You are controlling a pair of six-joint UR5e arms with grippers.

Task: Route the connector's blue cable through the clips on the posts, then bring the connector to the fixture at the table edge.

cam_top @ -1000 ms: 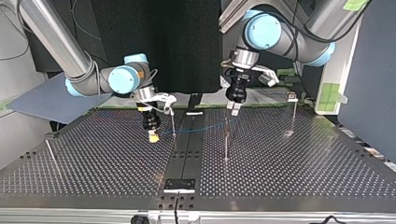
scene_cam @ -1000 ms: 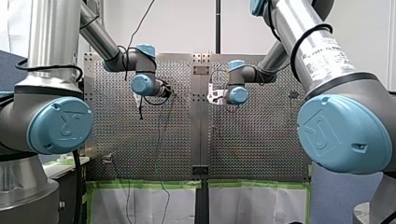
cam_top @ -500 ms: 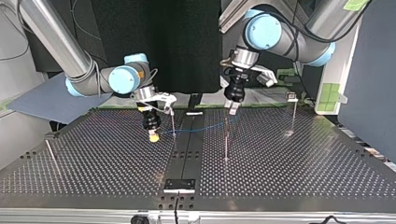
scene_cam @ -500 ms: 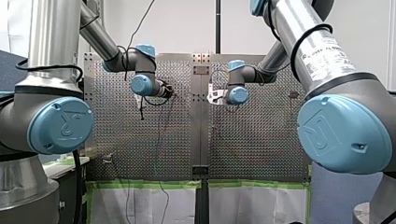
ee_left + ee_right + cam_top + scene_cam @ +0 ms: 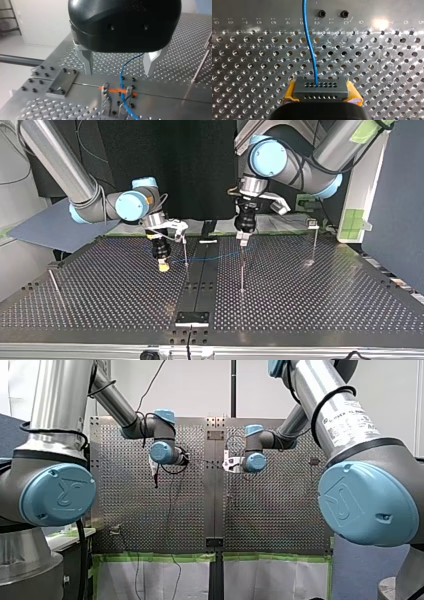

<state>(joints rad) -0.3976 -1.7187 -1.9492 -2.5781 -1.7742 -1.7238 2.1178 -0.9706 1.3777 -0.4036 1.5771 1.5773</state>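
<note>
Left gripper (image 5: 119, 72) spread open just above clip (image 5: 105, 100), cable (image 5: 125, 104) passing at clip; right gripper (image 5: 322, 96), apart from clip, pinches connector (image 5: 321, 86).

Bright, even room light on a shiny metal counter

In the top view the counter (image 5: 310, 305) gleams pale along its near edge, while the backdrop (image 5: 200, 170) behind the arms stays almost black. The front view has a bright white wall (image 5: 200, 385). In the right wrist view a hot glare spot lies on the counter ahead of my right pincer (image 5: 322, 93), hole rims catch rings of light, and the held connector (image 5: 320, 86) is evenly lit. My left pincer (image 5: 119, 72) shows a soft sheen on its black shell.
</note>
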